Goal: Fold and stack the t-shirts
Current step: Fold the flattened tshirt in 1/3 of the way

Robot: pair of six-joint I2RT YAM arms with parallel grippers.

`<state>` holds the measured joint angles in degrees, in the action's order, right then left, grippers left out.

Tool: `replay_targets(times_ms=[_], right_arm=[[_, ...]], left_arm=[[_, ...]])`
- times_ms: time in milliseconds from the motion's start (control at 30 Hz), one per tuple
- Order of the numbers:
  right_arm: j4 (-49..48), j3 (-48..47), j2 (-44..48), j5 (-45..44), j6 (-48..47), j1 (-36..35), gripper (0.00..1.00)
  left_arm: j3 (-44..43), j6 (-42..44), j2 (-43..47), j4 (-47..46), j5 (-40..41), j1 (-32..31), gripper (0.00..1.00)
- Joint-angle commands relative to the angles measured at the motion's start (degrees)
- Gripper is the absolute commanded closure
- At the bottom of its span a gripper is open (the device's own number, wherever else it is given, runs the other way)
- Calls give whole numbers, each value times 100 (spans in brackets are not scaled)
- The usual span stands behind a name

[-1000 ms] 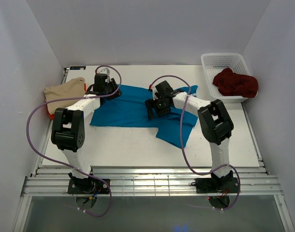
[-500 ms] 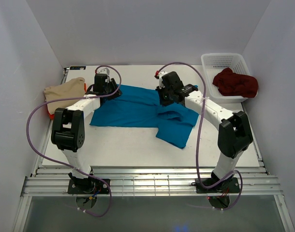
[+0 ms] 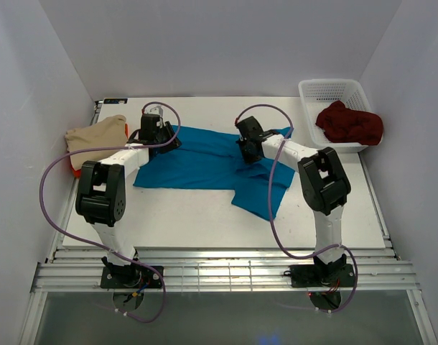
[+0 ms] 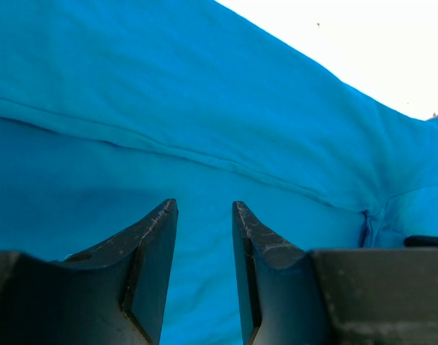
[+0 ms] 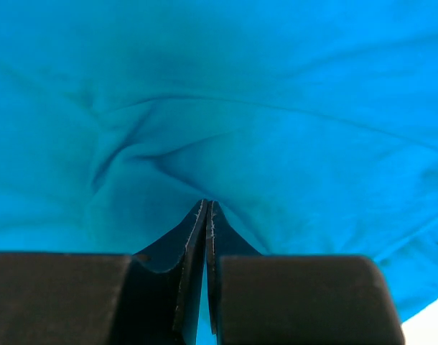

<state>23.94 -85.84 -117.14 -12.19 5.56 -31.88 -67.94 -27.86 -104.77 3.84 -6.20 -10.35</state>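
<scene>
Teal t-shirt (image 3: 194, 164) pinched by one gripper, fold being adjusted

Teal cloth lies partly folded on the table (image 3: 204, 212), directly under both tools. The right gripper (image 5: 206, 205) has its jaws pressed together, and creases in the fabric run in towards the tips, so it appears to be pinching a small ridge of the shirt. The left gripper (image 4: 203, 210) has its jaws partly spread. It sits low over the shirt with a seam running across just ahead of its tips, and nothing is caught between them.

My reading is that the step in hand is adjusting the folded-over part of the shirt. To do it well, the right gripper should rise only enough to clear the layer beneath its tips, then carry the pinch straight across so the folded edge lies parallel to the seam. Whether the pinch holds one layer or two cannot be told from here. If it holds both, the whole shirt may drag along instead of just the flap. The left gripper could close on the cloth beneath it, or press down, to anchor that end.

A beige t-shirt (image 3: 97, 135) sits just beyond the left gripper's outer side. A maroon t-shirt (image 3: 348, 123) lies in the white basket (image 3: 327, 88), well off to the right gripper's outer side, not yet folded
</scene>
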Motion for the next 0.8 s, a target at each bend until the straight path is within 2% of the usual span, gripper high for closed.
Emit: replay_targets(times_ms=[0,267,400,767], right_arm=[[-294,-161,148,-337,-29,76,92],[-373,217,472,-354,-64,103,92],[-364,165,306,-408,-134,112,92],[101,173,315,66,-126,112,92]], left_arm=[[9,52,414,-155,-57,-11,53],[0,35,361,-173,-83,-11,53],[0,26,343,-173,-101,-11,53],[-44,52,282,-181,-83,-11,53]])
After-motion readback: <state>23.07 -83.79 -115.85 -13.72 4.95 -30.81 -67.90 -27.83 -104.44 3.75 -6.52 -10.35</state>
